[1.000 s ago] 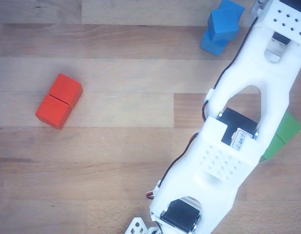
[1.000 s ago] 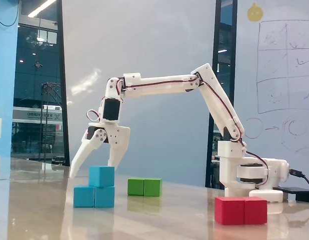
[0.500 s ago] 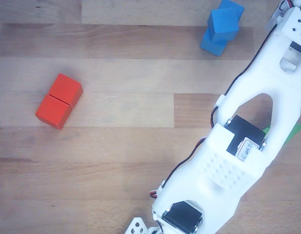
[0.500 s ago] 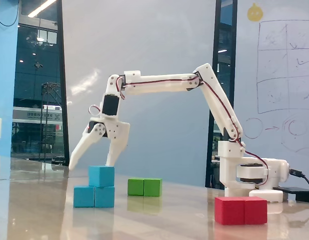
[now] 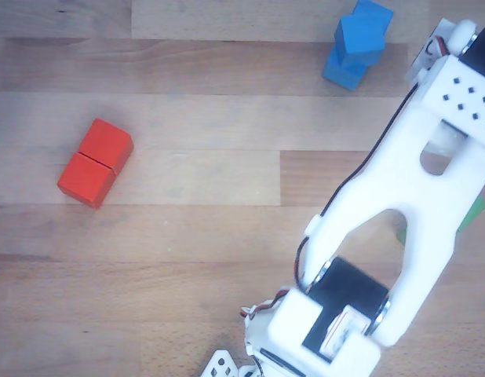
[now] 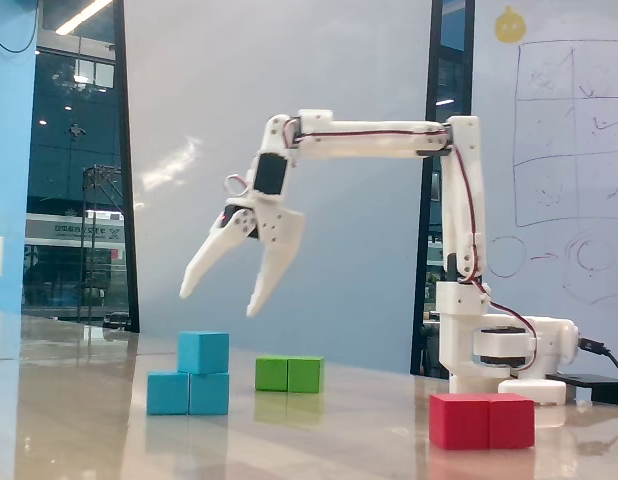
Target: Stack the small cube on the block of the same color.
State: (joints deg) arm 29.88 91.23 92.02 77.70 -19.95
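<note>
In the fixed view, the red block (image 6: 482,420) lies nearest the camera, at the right on the counter (image 6: 319,440), two cubes long with a seam down its middle. The overhead-looking other view shows the same red block (image 5: 95,162) at the left, lying at a slant on the wooden counter (image 5: 211,236), well apart from everything else.

A little farther back and to the left in the fixed view sits the blue block (image 6: 188,393), also two cubes long. The small cube (image 6: 203,352) rests on top of it, over its right half, touching it and sitting level. In the other view the small cube (image 5: 363,30) appears at the top edge, turned slightly askew on the blue block (image 5: 342,71), whose uncovered end pokes out below it.

Farther still in the fixed view, to the right of the blue stack and apart from it, lies the green block (image 6: 289,374); in the other view only a sliver of green shows at the right edge behind the arm.

The hand (image 6: 221,296) hangs in the air above the blue stack, clear of the small cube, its two white fingers spread wide apart and empty, pointing down and to the left. The white arm reaches across from its base (image 6: 499,350) at the far right.
</note>
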